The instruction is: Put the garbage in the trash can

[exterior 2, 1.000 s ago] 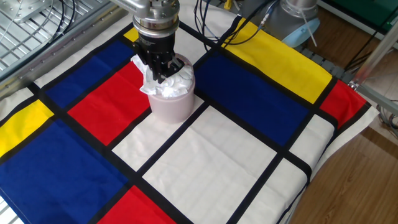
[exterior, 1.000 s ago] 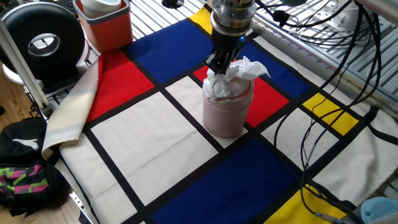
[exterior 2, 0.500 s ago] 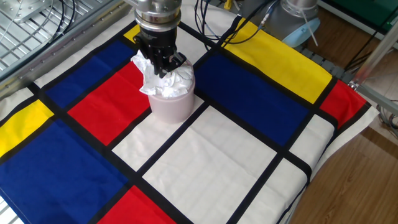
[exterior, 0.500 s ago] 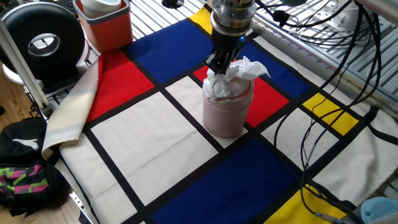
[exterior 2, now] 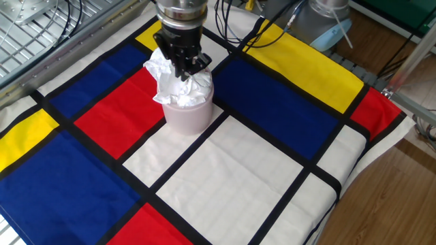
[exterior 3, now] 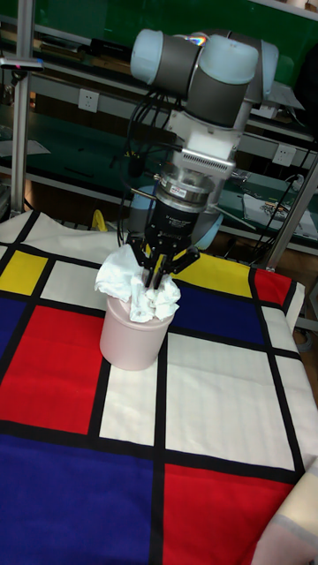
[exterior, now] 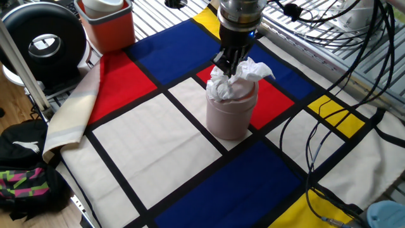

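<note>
Lifting claw (exterior 3: 157, 275), higher than before above garbage (exterior 3: 134, 287) in trash can (exterior 3: 131, 337)

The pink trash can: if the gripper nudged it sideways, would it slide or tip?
The trash can looks like thin plastic holding only tissue, so probably light. It stands upright on a tablecloth, taller than wide; a high nudge from the gripper might tip it, a low one likely slides it.

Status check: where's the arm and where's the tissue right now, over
End effector right above pink trash can, fingers look closed. Tissue wad stuffed in can's mouth, bulging over the rim. Nothing in the way.
</note>
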Available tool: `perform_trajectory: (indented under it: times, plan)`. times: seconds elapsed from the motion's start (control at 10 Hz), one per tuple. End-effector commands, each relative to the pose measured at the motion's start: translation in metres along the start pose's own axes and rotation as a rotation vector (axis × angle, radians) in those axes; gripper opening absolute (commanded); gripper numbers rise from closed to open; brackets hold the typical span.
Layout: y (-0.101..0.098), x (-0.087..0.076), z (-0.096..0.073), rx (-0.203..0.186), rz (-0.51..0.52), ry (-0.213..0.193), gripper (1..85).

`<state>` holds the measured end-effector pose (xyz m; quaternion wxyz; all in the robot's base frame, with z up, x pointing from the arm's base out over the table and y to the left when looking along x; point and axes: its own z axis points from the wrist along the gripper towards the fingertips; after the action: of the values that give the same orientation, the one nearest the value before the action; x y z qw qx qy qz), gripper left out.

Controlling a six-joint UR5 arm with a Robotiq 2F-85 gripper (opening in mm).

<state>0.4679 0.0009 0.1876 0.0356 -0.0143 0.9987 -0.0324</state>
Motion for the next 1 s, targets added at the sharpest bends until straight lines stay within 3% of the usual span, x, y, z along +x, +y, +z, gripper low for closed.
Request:
perform_trajectory:
  times: [0.0, 0.3, 0.5, 0.9]
  plan:
    - [0.005, 0.010, -0.006, 0.030, 0.007, -0.013, 20.3]
    - [0.004, 0.018, -0.014, 0.041, 0.003, -0.017, 19.7]
    - [0.008, 0.019, -0.018, 0.014, 0.036, -0.020, 9.3]
    - [0.000, 0.018, -0.026, -0.014, 0.040, -0.012, 1.0]
